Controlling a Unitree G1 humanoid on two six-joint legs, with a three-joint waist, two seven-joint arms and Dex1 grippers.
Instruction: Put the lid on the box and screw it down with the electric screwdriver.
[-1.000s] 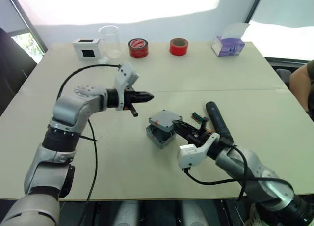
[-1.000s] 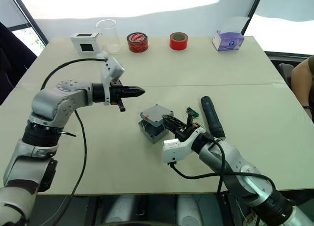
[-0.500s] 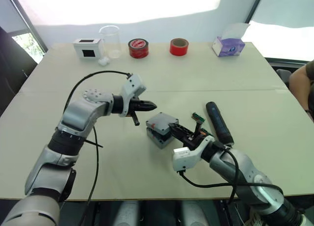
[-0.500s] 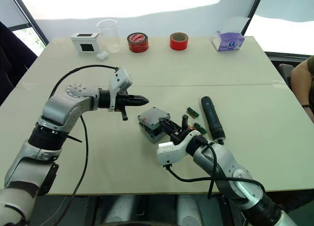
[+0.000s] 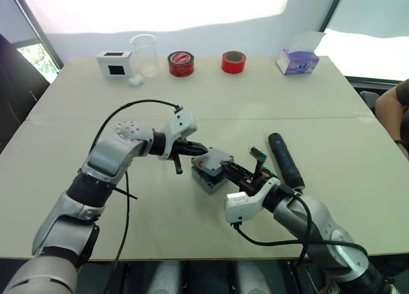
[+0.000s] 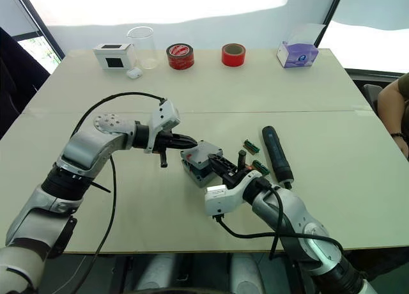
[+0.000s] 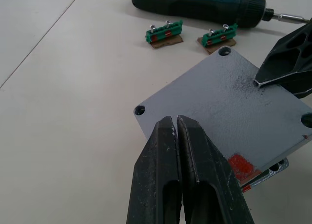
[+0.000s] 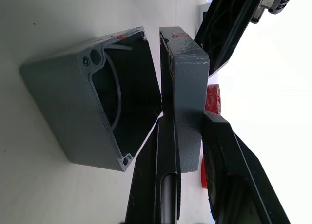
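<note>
The grey lid (image 5: 216, 158) is tilted over the open grey box (image 5: 204, 179) near the table's middle, one edge lifted. My right gripper (image 5: 233, 171) is shut on the lid's right edge; in the right wrist view its fingers (image 8: 165, 156) clamp the lid (image 8: 183, 83) beside the hollow box (image 8: 97, 112). My left gripper (image 5: 199, 149) is shut, its tip at the lid's left corner, hovering over the lid (image 7: 229, 107) in the left wrist view. The dark electric screwdriver (image 5: 284, 158) lies on the table to the right of the box.
Two green-brown strips (image 7: 165, 32) lie between the box and the screwdriver. Along the far edge stand a white box with a black window (image 5: 115, 62), a glass beaker (image 5: 143, 53), two red tape rolls (image 5: 181, 62) and a tissue box (image 5: 297, 59). A person's arm (image 5: 393, 108) is at the right edge.
My left gripper has moved right and down until its tip reaches the lid. The right gripper has shifted the lid slightly left over the box.
</note>
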